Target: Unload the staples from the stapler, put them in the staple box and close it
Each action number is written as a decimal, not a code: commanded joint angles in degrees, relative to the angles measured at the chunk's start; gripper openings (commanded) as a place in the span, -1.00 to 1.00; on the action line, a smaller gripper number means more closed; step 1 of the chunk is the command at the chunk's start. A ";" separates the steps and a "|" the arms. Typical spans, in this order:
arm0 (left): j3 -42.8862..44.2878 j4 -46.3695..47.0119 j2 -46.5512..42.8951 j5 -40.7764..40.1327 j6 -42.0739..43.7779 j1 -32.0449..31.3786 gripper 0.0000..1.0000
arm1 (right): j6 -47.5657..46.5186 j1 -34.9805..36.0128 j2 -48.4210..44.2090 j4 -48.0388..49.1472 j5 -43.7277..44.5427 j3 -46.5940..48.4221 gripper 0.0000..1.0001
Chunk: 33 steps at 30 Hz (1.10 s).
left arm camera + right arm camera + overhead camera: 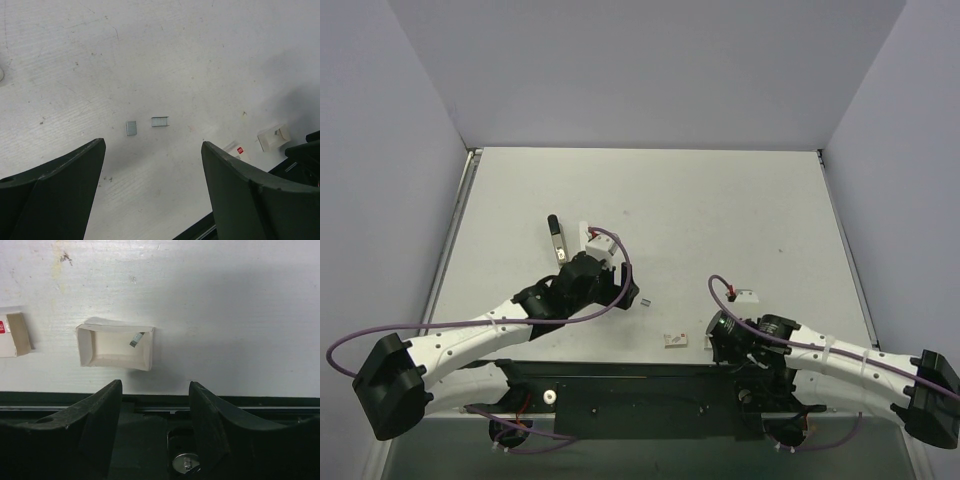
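The stapler lies at the middle left of the table; only its black-and-silver bar shows clearly. Two short grey staple strips lie side by side on the table ahead of my left gripper, which is open, empty and hovering above the table. They show as a grey speck in the top view. My left gripper is right of the stapler. My right gripper is open and empty over the black rail at the table's near edge. A tiny staple piece lies in a small white tray.
A white box with a red mark lies left of the tray, and also shows in the top view and left wrist view. The tray shows in the left wrist view. Grey walls enclose the table.
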 commanded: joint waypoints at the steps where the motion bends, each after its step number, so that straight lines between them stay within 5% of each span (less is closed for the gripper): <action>1: 0.43 3.45 -0.21 1.32 0.52 -0.41 0.77 | -1.08 0.51 3.71 0.10 0.92 1.39 0.03; 33: -1.59 3.01 -0.65 -1.06 2.10 -0.24 0.77 | -11.63 -5.82 23.30 19.25 -4.18 4.02 -0.03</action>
